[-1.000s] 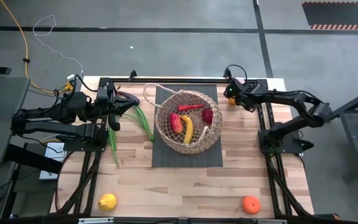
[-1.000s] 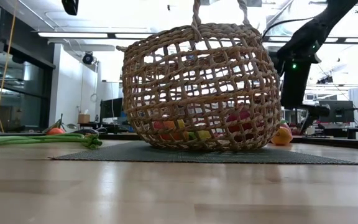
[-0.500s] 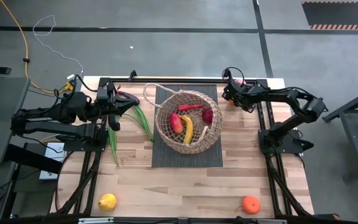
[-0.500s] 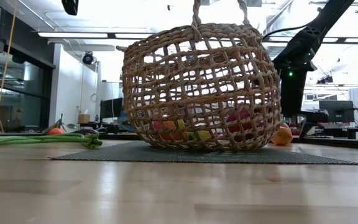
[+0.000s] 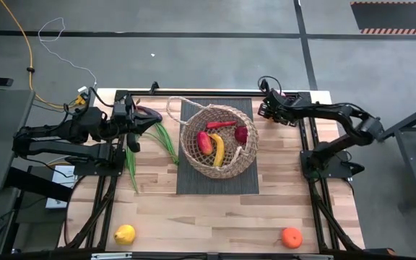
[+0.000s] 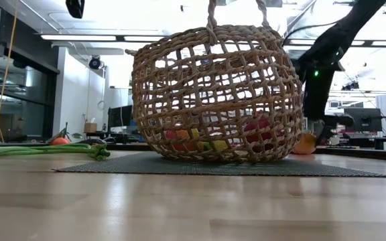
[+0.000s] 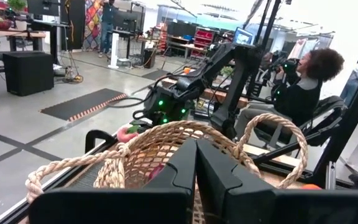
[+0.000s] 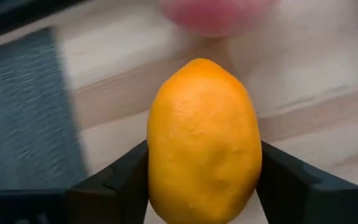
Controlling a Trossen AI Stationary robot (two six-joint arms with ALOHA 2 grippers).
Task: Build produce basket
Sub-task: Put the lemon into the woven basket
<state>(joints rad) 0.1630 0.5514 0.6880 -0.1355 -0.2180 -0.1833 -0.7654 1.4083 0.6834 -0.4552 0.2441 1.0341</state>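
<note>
The table (image 5: pixel 215 217) was a pale butcher-block top with a dark woven mat (image 5: pixel 193 184) in the middle, sitting on a grey concrete floor with a yellow cable (image 5: pixel 22 40) snaking across it; out past the table the left wrist view picked up a workshop full of desks and monitors, plus a person (image 7: pixel 303 93) sitting in a chair. One basket (image 5: pixel 217 141) stood on the mat, and I counted four bits of produce in it: a banana (image 5: pixel 219 150), a red-orange piece (image 5: pixel 205 142), a dark red piece (image 5: pixel 241 134) and a red pepper (image 5: pixel 221 124). Outside it were one lemon (image 5: pixel 125 234) and one orange (image 5: pixel 291 237) near the front edge, and a bunch of green bean stalks (image 5: pixel 166 141) left of the mat. The right gripper (image 8: pixel 201 180) sat at the far right corner, its fingers clamped on either side of an orange-yellow fruit (image 8: pixel 202 143), with a blurry pink thing (image 8: pixel 219 12) just behind that I couldn't identify. The left gripper (image 5: pixel 141 123) was parked by the stalks, fingers pressed together on nothing. From the low view the weave hid most of the basket's contents.
</note>
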